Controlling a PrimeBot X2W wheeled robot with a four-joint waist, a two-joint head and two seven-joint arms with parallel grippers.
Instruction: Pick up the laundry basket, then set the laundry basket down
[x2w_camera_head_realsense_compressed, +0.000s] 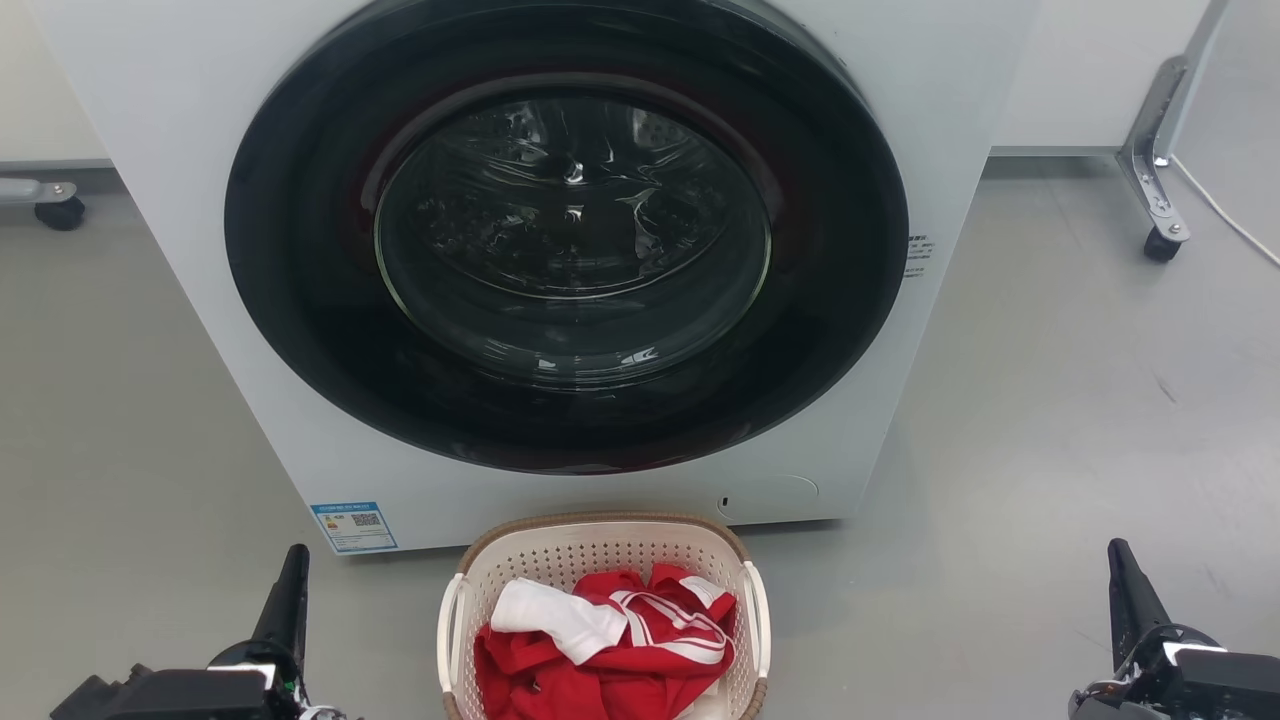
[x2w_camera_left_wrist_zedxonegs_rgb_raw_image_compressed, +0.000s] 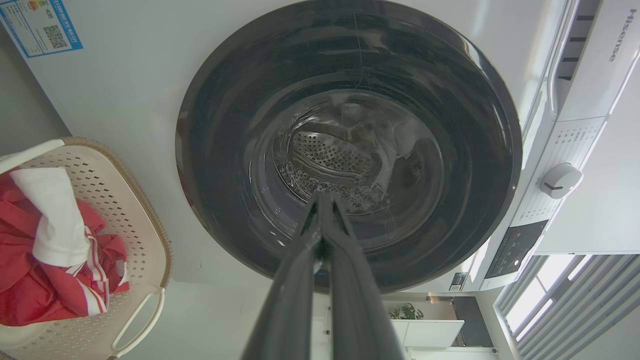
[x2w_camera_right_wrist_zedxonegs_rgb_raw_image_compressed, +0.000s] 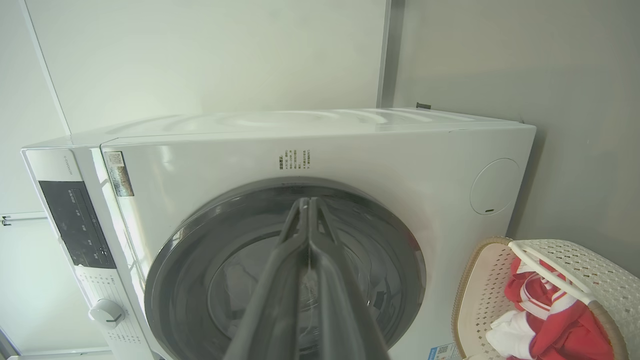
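The cream-white perforated laundry basket (x2w_camera_head_realsense_compressed: 590, 560) with a brown rim stands on the floor just in front of the washing machine, low in the middle of the head view. It holds red and white clothes (x2w_camera_head_realsense_compressed: 610, 640). My left gripper (x2w_camera_head_realsense_compressed: 293, 565) is shut and empty, well to the basket's left. My right gripper (x2w_camera_head_realsense_compressed: 1120, 560) is shut and empty, far to its right. In the left wrist view the basket (x2w_camera_left_wrist_zedxonegs_rgb_raw_image_compressed: 135, 215) lies at the left, apart from my left gripper (x2w_camera_left_wrist_zedxonegs_rgb_raw_image_compressed: 324, 197). The right wrist view has the basket (x2w_camera_right_wrist_zedxonegs_rgb_raw_image_compressed: 575, 265) at its lower right, clear of my right gripper (x2w_camera_right_wrist_zedxonegs_rgb_raw_image_compressed: 308, 202).
A white front-loading washing machine (x2w_camera_head_realsense_compressed: 180, 150) with a dark round door (x2w_camera_head_realsense_compressed: 570, 230), which is closed, rises right behind the basket. Grey floor (x2w_camera_head_realsense_compressed: 1050, 420) spreads on both sides. A wheeled metal leg (x2w_camera_head_realsense_compressed: 1155, 170) stands at the back right and a caster (x2w_camera_head_realsense_compressed: 58, 210) at the far left.
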